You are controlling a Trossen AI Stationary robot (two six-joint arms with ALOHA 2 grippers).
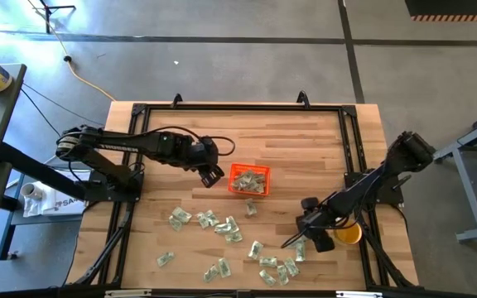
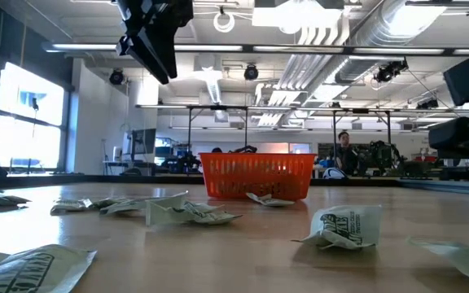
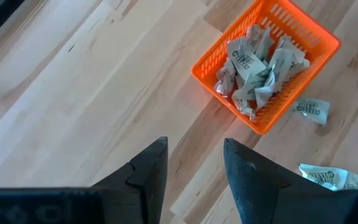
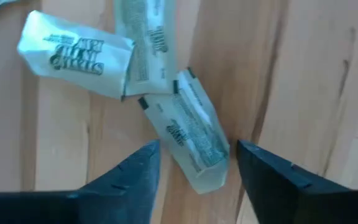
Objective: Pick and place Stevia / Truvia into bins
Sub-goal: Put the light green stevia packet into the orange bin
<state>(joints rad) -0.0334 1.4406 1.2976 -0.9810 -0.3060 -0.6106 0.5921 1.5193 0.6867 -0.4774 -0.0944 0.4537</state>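
Pale green and white paper Stevia sachets lie scattered across the near part of the wooden table; farther back, the small square orange-red plastic basket holds several more; the left gripper, fingers parted and empty, hovers just beside it; the right gripper, spread open, straddles a sachet near the yellow cup at the table's right edge.

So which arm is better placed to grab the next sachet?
Right. The right gripper is open low over a Stevia sachet lying between its fingers; the left gripper is open and empty beside the orange basket.
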